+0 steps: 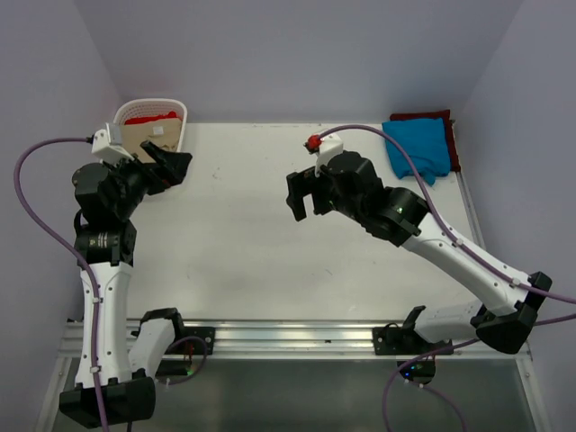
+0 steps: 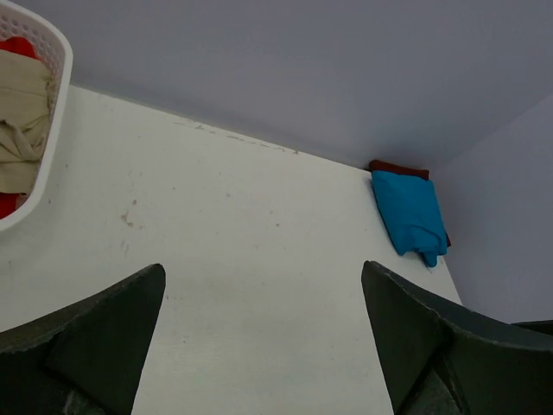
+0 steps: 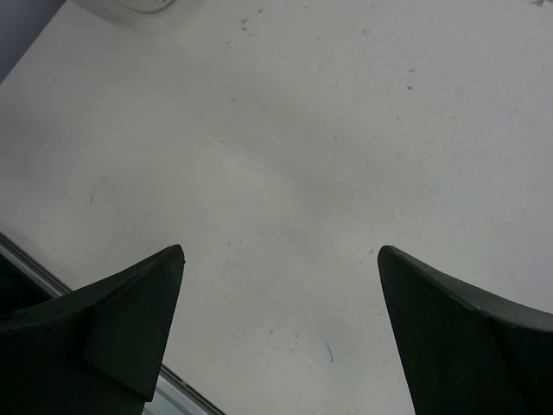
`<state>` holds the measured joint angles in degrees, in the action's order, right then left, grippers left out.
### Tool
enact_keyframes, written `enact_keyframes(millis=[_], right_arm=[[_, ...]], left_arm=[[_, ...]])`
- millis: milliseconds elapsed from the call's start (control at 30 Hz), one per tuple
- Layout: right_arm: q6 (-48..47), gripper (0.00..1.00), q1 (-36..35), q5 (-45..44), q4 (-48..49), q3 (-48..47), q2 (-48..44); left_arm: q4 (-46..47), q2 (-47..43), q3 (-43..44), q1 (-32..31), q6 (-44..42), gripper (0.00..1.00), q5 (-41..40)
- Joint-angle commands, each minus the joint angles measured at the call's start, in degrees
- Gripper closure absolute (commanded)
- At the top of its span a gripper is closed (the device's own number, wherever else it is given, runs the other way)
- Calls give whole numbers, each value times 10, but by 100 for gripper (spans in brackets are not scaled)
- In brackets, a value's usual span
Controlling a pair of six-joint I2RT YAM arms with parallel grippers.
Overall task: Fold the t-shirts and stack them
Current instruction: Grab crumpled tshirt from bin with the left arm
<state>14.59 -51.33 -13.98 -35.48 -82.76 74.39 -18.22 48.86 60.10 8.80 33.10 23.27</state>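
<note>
In lattice basket (image 2: 54, 104), crumpled tan t-shirt (image 2: 21, 117), blue t-shirt (image 2: 408, 216) folded

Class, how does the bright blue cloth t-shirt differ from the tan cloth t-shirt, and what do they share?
The bright blue t-shirt lies folded on the table; the tan t-shirt sits crumpled in the white lattice basket. Blue tops a maroon shirt; tan covers a red shirt. Neither is gripped.
</note>
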Motion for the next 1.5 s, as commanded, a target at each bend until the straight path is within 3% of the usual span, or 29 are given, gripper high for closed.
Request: enact_keyframes(millis=[0,133,300,533,767,1067,1467], right_arm=[[8,1,-2,-15,5,2,-25],[9,1,-2,-15,37,70,-77],[7,1,-2,-8,74,141,-141],[32,1,-2,-2,53,221,-210],[54,1,-2,9,67,281,-266],[57,1,-2,18,76,308,-268],[60,1,-1,14,81,311,-254]], left_arm=[[13,10,-7,-4,-25,0,-29],[3,63,5,-4,-41,0,-102],[-34,234,113,10,-55,0,-184],[-72,501,316,47,-55,0,-168],[-159,653,494,46,-78,3,-205],[-203,786,580,45,-110,11,-204],[-207,847,635,37,-110,12,-261]])
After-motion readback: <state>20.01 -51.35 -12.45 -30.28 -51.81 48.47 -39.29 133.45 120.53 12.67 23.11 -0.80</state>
